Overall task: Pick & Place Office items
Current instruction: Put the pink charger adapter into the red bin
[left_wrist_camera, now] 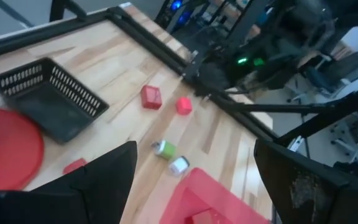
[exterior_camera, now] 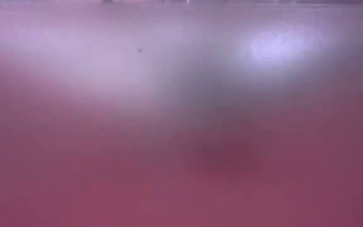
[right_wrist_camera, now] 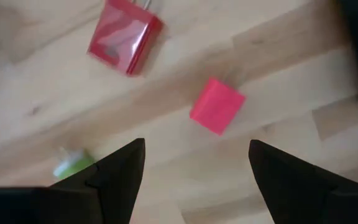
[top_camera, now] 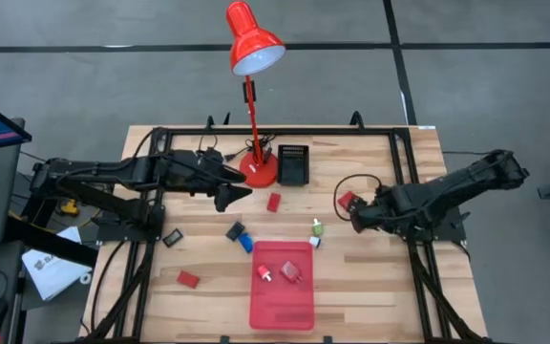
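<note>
The office items lie scattered on the wooden table. A red block (top_camera: 274, 202) sits near the lamp base, and another red block (top_camera: 347, 199) by my right gripper. Two white-green pieces (top_camera: 316, 229) lie mid-table, with a blue piece (top_camera: 245, 243) and a black piece (top_camera: 234, 230) left of them. Two pieces rest in the red tray (top_camera: 282, 306). My left gripper (top_camera: 237, 196) (left_wrist_camera: 196, 149) hovers open by the lamp base. My right gripper (top_camera: 356, 218) (right_wrist_camera: 196, 143) points down, open, above a red block (right_wrist_camera: 216, 106) and touching nothing.
A tall red desk lamp (top_camera: 253, 43) stands on its base (top_camera: 259, 170) at the table's far side, beside a black mesh basket (top_camera: 292, 164). A red block (top_camera: 188, 279) and a small black item (top_camera: 172, 239) lie at the near left. The low view is a blur.
</note>
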Tool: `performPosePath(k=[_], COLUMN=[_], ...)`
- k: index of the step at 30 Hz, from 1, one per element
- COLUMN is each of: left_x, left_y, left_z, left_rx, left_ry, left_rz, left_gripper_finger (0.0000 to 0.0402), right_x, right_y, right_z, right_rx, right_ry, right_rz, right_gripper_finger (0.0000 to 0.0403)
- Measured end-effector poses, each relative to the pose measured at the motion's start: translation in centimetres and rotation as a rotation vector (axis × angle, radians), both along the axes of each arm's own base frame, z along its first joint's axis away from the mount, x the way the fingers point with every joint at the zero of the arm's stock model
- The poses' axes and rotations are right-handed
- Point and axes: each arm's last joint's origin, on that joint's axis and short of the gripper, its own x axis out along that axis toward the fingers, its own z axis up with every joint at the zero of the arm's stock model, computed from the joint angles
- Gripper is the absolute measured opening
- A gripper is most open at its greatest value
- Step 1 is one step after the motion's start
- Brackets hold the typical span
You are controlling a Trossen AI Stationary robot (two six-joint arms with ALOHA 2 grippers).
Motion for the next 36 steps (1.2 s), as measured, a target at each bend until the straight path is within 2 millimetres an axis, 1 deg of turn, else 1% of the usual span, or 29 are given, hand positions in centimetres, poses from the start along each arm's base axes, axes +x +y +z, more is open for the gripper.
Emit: performPosePath(k=[4,9,14,18,26,36], left_x=[-0.4,-0.8,-1.3,-1.3,-1.3,-1.3], left_y=[0.0,0.0,0.0,0.0,0.0,0.0], left_z=[0.7,1.4,1.7,1.9,1.9,1.9], left_rx=[0.009,0.016,0.019,0.021,0.018,0.001], left_ry=[-0.044,-0.101,-0.109,-0.123,-0.125,-0.131], left_rz=[-0.009,-0.011,-0.012,-0.012,-0.023,-0.019], left_gripper_finger=[0.032,0.032,0.032,0.032,0.032,0.032], right_x=[0.2,-0.1,-0.3,0.2,1.3,2.0], right_y=[-0.4,-1.4,-2.2,-2.6,-2.5,-2.6], right_z=[-1.8,-3.6,-4.4,-4.9,-6.9,-8.3], right_rx=[0.071,0.107,0.117,0.119,0.128,0.094], right_ry=[-0.032,0.011,0.058,0.067,0.163,0.198], right_rz=[-0.042,-0.099,-0.147,-0.176,-0.159,-0.16], right_gripper_finger=[0.0281,0.0281,0.0281,0.0281,0.0281,0.0281])
